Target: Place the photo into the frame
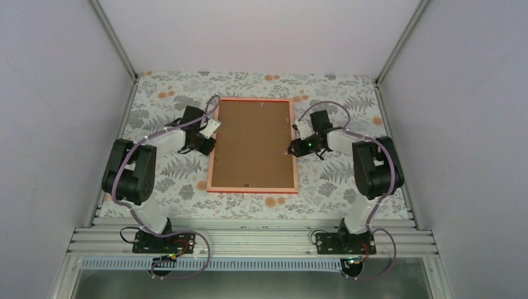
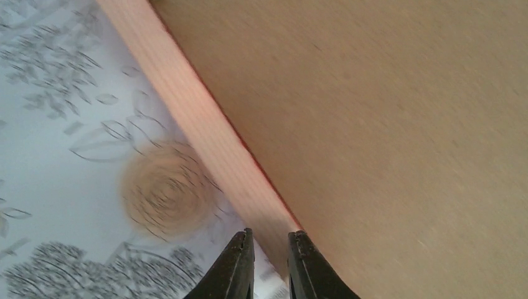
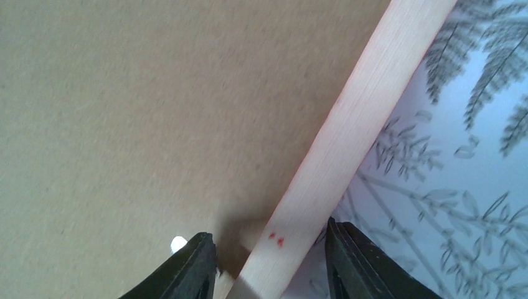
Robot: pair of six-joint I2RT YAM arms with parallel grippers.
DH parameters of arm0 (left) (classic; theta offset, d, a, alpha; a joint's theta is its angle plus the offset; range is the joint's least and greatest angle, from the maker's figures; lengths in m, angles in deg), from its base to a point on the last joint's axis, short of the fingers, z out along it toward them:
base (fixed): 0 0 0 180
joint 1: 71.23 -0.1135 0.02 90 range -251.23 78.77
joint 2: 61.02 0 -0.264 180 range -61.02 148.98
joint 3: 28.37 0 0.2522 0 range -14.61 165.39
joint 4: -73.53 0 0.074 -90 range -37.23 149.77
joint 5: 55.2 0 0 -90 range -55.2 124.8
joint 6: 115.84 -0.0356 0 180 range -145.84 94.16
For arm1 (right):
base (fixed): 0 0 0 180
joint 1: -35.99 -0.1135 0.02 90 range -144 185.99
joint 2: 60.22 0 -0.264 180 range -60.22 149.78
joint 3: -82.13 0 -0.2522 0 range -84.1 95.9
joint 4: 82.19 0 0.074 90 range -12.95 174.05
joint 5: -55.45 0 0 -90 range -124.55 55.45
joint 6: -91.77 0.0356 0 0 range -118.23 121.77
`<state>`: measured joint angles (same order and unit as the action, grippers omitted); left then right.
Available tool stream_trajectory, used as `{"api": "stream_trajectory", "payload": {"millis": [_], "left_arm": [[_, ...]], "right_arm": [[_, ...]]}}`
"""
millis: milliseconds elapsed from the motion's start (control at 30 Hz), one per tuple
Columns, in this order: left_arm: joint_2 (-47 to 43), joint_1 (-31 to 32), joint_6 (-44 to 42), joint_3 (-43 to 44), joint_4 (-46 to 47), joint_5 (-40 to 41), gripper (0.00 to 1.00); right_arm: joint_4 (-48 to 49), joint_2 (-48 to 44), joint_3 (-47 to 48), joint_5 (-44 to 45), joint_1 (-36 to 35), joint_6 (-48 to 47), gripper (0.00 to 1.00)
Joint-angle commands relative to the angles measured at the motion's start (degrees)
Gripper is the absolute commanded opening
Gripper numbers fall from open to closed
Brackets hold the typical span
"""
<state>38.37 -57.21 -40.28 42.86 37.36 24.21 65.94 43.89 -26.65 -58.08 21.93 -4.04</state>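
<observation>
Left claw (image 2: 272,234) hangs over the left rail of the frame (image 1: 252,189), its fingers nearly together with a slim gap between them; whether they pinch the rail cannot be told. Right claw (image 3: 269,229) stands released, fingers spread astride the right rail. Between both claws the frame lies flat, pale back up, in the middle of the floral-patterned bench (image 1: 348,199), a brown backing board (image 1: 252,143) filling it.
</observation>
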Motion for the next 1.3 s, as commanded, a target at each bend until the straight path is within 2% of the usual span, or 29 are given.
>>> {"api": "stream_trajectory", "payload": {"millis": [0,133,200,300,400,533,733,1000,1133,1267], "left_arm": [[-1.93,1.33,-2.30,-4.27,-8.75,-3.34,0.16],[-3.22,0.22,-1.17,0.12,-8.37,-4.30,0.19],[-1.57,0.16,-1.69,4.69,-7.40,-2.36,0.31],[2.56,0.07,-2.74,11.13,-6.25,0.40,0.53],[6.81,0.09,-2.78,16.41,-5.39,2.25,0.60],[11.62,0.11,-1.78,21.09,-4.11,5.52,0.61],[17.17,0.01,0.16,25.92,-3.83,6.25,0.60],[20.29,-0.19,1.43,27.19,-2.90,5.75,0.60],[21.39,-0.35,1.52,26.84,-3.12,6.66,0.58],[21.50,-1.12,1.00,26.91,-3.36,6.59,0.55]], "right_arm": [[-6.78,-1.34,-4.69,-2.28,0.26,-2.57,0.45],[-7.61,-5.24,-1.75,-1.07,0.27,-4.98,0.53],[-6.90,-6.10,1.26,-2.21,0.29,-5.60,0.57],[-5.73,-4.60,6.86,-6.24,-0.99,-4.61,0.57],[-3.50,-1.74,10.56,-9.32,-3.58,-2.40,0.56],[0.57,2.93,15.19,-12.28,-7.58,3.29,0.55],[7.26,9.69,19.72,-13.39,-14.12,10.27,0.52],[13.84,20.53,27.74,-12.19,-16.33,16.23,0.52],[15.15,23.85,26.21,-9.75,-16.39,16.72,0.51],[16.66,23.03,20.07,-8.47,-16.37,16.53,0.48]]}}
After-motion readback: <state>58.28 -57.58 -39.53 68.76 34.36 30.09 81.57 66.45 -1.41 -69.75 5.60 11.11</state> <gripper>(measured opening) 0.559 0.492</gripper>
